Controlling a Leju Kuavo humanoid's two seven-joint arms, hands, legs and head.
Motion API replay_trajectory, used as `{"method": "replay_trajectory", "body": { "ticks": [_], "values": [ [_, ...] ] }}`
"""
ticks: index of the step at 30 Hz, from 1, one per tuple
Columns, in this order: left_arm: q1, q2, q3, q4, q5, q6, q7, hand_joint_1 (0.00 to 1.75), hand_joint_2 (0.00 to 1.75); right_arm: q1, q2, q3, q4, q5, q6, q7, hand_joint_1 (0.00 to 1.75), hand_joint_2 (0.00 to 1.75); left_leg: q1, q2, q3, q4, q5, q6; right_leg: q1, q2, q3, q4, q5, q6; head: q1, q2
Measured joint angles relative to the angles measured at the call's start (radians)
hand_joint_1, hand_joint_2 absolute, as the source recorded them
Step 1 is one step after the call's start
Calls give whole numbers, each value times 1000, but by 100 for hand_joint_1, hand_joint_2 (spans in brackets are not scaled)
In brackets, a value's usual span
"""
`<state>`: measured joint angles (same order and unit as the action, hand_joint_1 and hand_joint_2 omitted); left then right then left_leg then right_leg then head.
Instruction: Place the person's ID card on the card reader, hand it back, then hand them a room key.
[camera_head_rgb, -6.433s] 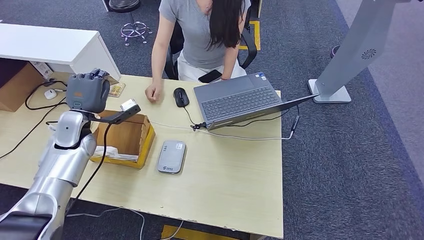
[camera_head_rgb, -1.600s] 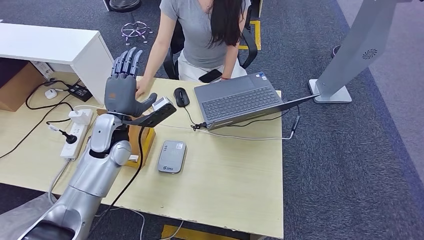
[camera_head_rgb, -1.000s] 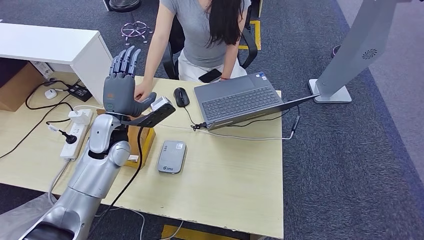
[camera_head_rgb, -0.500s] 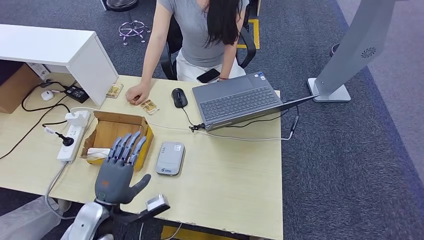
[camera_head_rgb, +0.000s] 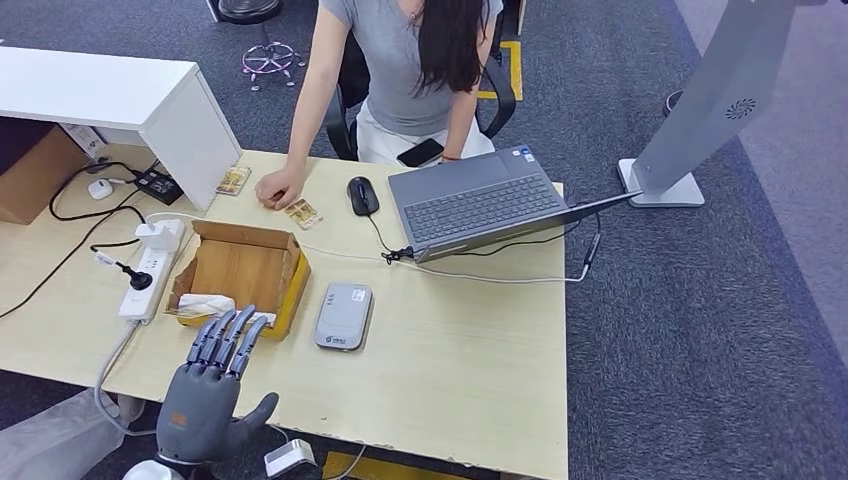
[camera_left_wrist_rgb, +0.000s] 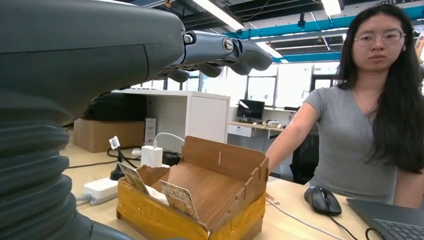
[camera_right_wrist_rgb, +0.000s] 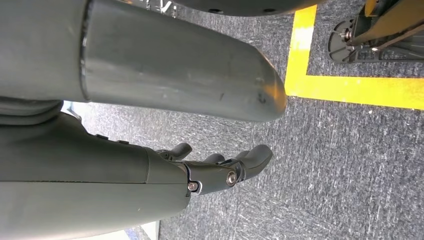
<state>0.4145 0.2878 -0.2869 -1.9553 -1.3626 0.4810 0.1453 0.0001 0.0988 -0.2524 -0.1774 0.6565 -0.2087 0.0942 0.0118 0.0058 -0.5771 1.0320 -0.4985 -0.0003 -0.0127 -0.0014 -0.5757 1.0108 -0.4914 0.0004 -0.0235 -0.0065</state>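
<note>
The left hand (camera_head_rgb: 208, 400) hangs at the near edge of the table (camera_head_rgb: 460, 380), palm down, fingers spread and straight, holding nothing; in the left wrist view the fingers (camera_left_wrist_rgb: 220, 50) reach out flat above the cardboard box (camera_left_wrist_rgb: 200, 200), apart from it. That slack, empty pose reads as a hand drawn away from the work, not one set for a pick. The right hand (camera_right_wrist_rgb: 210, 172) hangs by the floor, fingers loosely extended with nothing in them. 1 card (camera_head_rgb: 301, 213) lies flat on the table just beside the person's hand (camera_head_rgb: 277, 189), between it and the mouse (camera_head_rgb: 361, 194), probably set within her reach as a handover. A 2nd card (camera_head_rgb: 233, 180) lies near the white cabinet (camera_head_rgb: 120, 95); I cannot tell which is the ID and which a key. More cards (camera_left_wrist_rgb: 180, 197) stand upright in the box, likely the key stock, propped so an edge can be pinched. The grey reader (camera_head_rgb: 343, 314) sits bare beside the box, so nothing is being scanned.
</note>
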Motion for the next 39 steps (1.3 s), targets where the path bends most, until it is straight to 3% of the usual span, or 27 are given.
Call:
{"method": "replay_trajectory", "body": {
  "ticks": [10,17,24,39],
  "values": [
    [6,3,0,-8,-4,0,5,0,175,0,2,-6,0,0,0,0,0,0,0,0,0,0,0,0,0,0,0,0,0,0,0,0],
    [44,4,38,-22,-68,-3,89,0,175,0,6,-7,0,8,1,2,0,0,0,0,0,0,0,0,0,0,0,0,0,0,0,0],
    [51,2,101,-22,-64,-12,87,0,175,0,6,-7,0,16,1,3,0,0,0,0,1,0,0,0,0,0,1,0,0,0,0,0],
    [53,-1,122,-22,-64,-13,85,0,175,0,6,-7,0,16,1,3,0,0,0,0,1,0,0,0,0,0,1,0,0,0,0,0]
  ]
}}
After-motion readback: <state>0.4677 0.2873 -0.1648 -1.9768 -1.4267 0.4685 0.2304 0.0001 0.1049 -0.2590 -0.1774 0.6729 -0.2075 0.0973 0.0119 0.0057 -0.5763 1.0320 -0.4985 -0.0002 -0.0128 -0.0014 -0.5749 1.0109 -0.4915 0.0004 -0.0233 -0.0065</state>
